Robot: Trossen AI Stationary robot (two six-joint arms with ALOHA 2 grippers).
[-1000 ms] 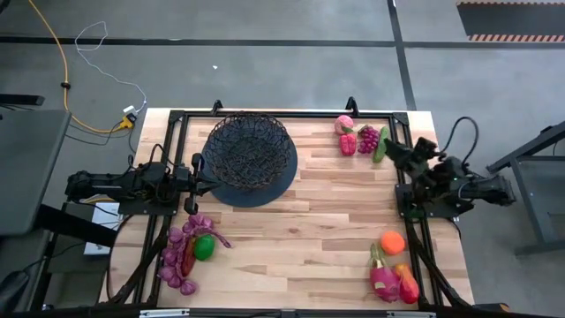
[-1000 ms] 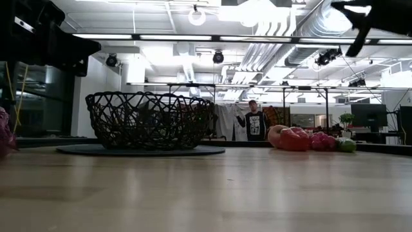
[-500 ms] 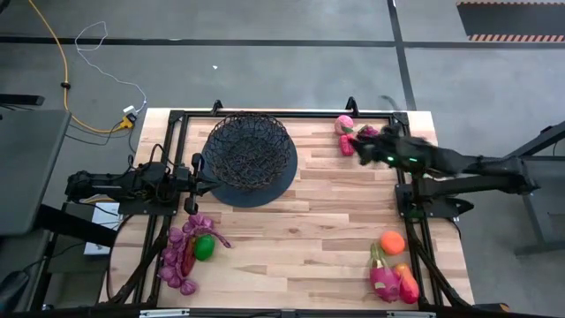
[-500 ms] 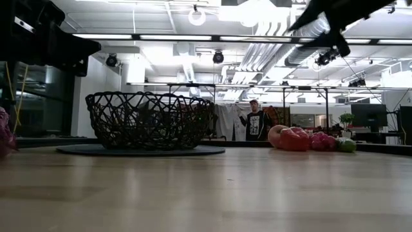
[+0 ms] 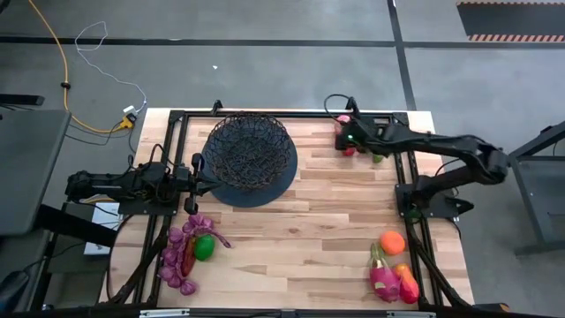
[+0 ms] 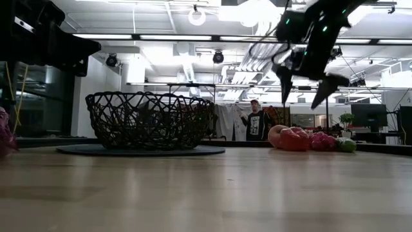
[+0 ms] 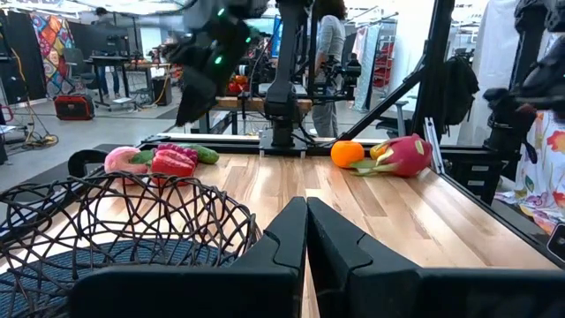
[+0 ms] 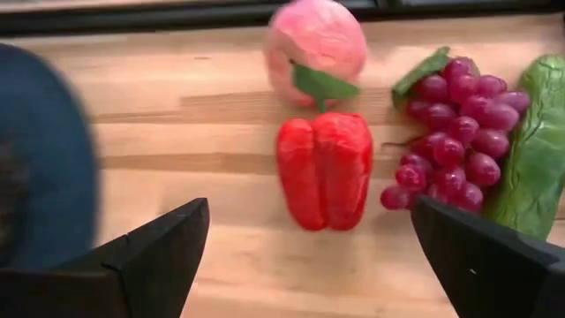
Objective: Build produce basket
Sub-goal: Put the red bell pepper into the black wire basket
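You're looking at a pale plank table (image 5: 335,208) on a grey concrete floor, with an open workshop behind it where a person (image 6: 255,120) stands far off.

Your right gripper (image 5: 344,134) is out over the far right corner, hanging above a cluster of produce. Its fingers (image 8: 150,252) are spread wide apart and hold nothing; in the right wrist view they bracket a glossy red bell pepper (image 8: 325,168) with deep lobes, not touching it. Just beyond the pepper sits a round pink peach (image 8: 316,37) with a green leaf, and beside the pepper lie a knobbly purple grape bunch (image 8: 459,128) and a bumpy green cucumber.

Your left gripper (image 7: 305,231) waits at the left side, fingers pressed together with nothing between them, tips right by the basket's rim.

The basket (image 5: 249,152), a wide black wire bowl of looping openwork, sits on a dark round base at the far left-centre. From above I can't make out any produce in it.

Near left corner: a string of purple bulbs (image 5: 181,256) heaped with a smooth green lime (image 5: 204,248) and a red piece. Near right corner: an orange (image 5: 392,242), a pink dragon fruit (image 5: 383,280) and a red-orange mango (image 5: 408,284) lying close together.
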